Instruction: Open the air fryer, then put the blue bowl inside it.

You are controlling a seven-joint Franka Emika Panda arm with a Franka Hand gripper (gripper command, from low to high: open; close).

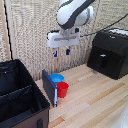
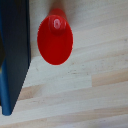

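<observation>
The air fryer (image 1: 109, 52) is a matte black box at the exterior view's right, its drawer shut, with the handle (image 1: 103, 61) jutting from the drawer front. The light blue bowl (image 1: 56, 78) sits on the wooden table behind a red cup (image 1: 62, 89). My gripper (image 1: 61, 51) hangs in the air above the bowl and cup, well to the left of the air fryer, its blue-tipped fingers (image 1: 68, 51) spread and empty. The wrist view shows the red cup (image 2: 55, 40) from above; the bowl, the fryer and my fingers are out of that view.
A dark blue flat board (image 1: 50, 87) stands on edge beside the cup and bowl, also in the wrist view (image 2: 12, 50). A large black fabric bin (image 1: 20, 97) fills the exterior view's lower left. A reed-mat wall runs behind the table.
</observation>
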